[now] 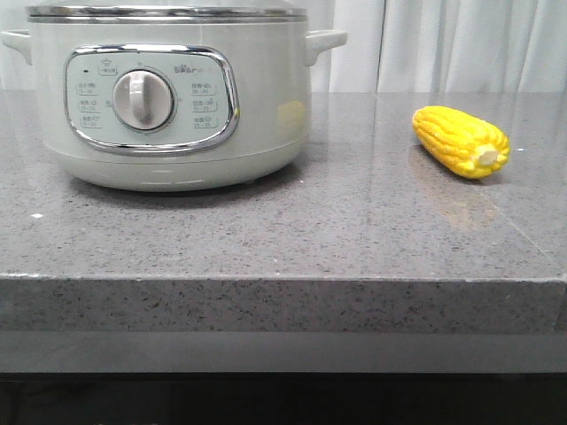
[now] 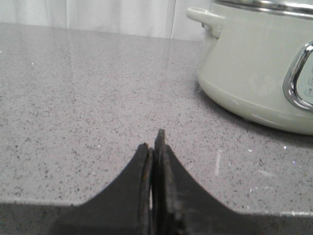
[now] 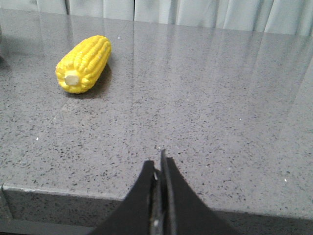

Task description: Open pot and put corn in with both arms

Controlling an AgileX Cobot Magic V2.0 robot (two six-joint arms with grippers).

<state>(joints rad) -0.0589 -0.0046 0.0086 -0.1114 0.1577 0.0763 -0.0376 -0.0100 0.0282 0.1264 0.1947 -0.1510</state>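
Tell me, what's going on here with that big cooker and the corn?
Nothing is being handled yet. The pot sits on the grey counter with its lid on, and the corn lies on its side to the pot's right, apart from it. The left hand is shut and empty near the counter's front edge beside the pot. The right hand is also shut and empty, short of the corn. Opening the pot and loading the corn are not yet done.

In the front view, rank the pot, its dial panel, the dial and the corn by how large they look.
1. pot
2. dial panel
3. corn; it lies about as far back as the pot, so nearness hardly skews this
4. dial
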